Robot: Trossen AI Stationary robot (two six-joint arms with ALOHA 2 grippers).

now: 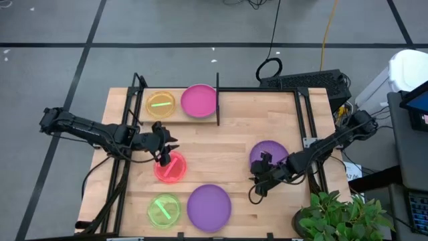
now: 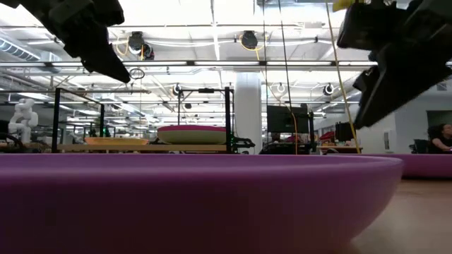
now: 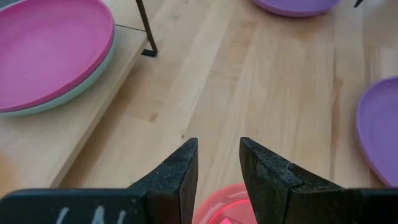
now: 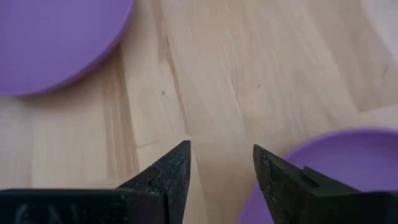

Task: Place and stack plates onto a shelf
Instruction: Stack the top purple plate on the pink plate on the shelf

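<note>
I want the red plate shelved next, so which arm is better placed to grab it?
Left. The left gripper hovers open right over the red plate, close to the shelf. The right gripper sits across the table by a purple plate.

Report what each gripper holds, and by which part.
Nothing is held. The left gripper stands open over the red plate; the right gripper stands open by a purple plate's rim.
</note>
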